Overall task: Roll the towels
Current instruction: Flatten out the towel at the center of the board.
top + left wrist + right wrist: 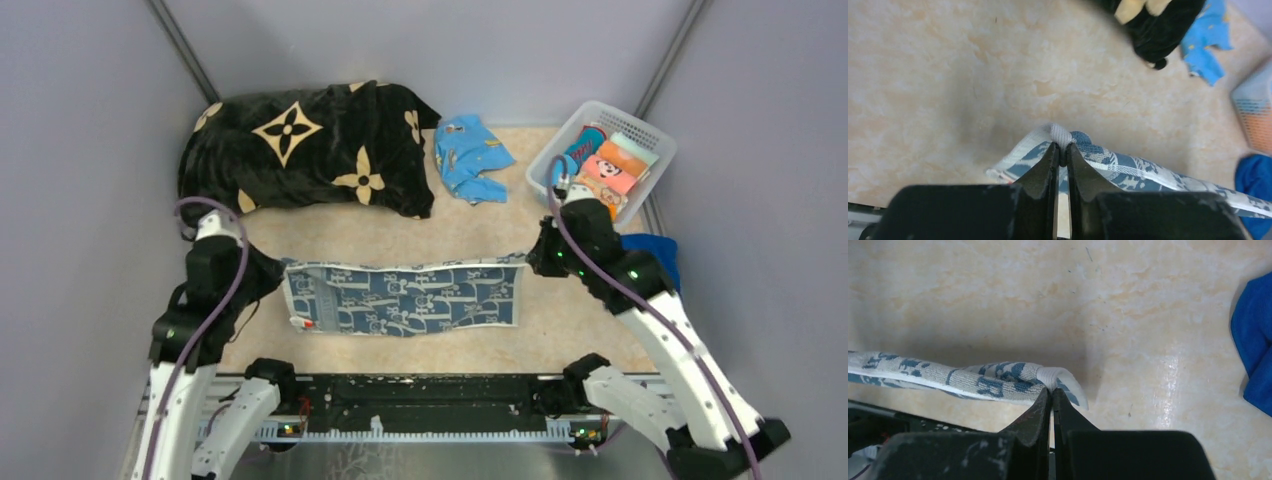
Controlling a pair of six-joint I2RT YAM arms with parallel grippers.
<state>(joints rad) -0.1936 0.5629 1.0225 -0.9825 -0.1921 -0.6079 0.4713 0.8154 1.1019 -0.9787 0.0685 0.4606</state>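
Observation:
The white towel with dark-blue print (pixel 400 298) is stretched out across the middle of the table, and each arm holds one of its far corners. My left gripper (pixel 1060 147) is shut on the white hem at the left corner (pixel 1062 134). My right gripper (pixel 1051 390) is shut on the right corner, where the printed towel (pixel 973 377) runs off to the left. The small turquoise towel (pixel 470 155) lies crumpled at the back. The royal-blue towel (pixel 655 250) lies at the right, partly hidden behind my right arm.
A black blanket with cream flowers (pixel 300 145) is heaped at the back left. A pale plastic basket (pixel 645 135) holding colourful cloths stands at the back right. Grey walls close in the left, back and right sides. A black rail (pixel 430 390) runs along the near edge.

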